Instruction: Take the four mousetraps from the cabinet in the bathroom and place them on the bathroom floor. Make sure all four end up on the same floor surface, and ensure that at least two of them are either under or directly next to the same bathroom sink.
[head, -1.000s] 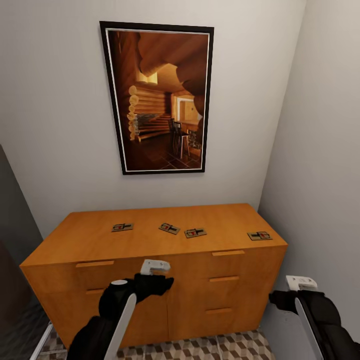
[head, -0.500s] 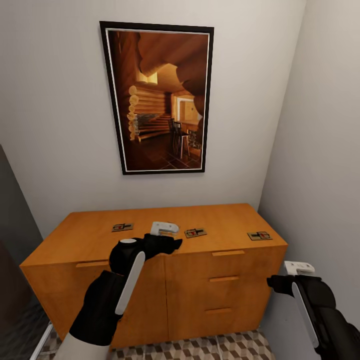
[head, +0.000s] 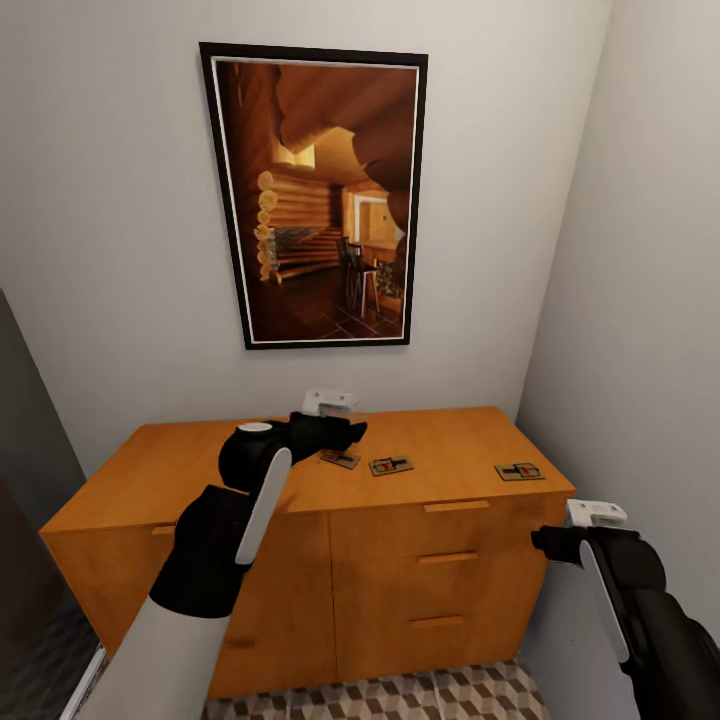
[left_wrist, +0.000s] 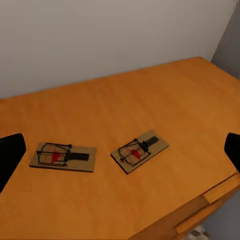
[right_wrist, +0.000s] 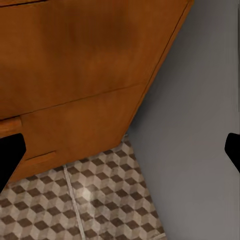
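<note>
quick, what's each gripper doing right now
Left gripper: open, holding nothing, above the mousetraps on the cabinet.
Right gripper: open, empty, low beside the cabinet.

Narrow alcove with pale grey walls

A black-framed picture (head: 314, 195) of a log-cabin interior hangs on the back wall; well below the picture, cube-patterned tiles (right_wrist: 85, 205) meet the side wall.

home interior | wooden cabinet (head: 400, 560) | framed picture (head: 318, 195) | cube-patterned tile floor (right_wrist: 100, 210)
</note>
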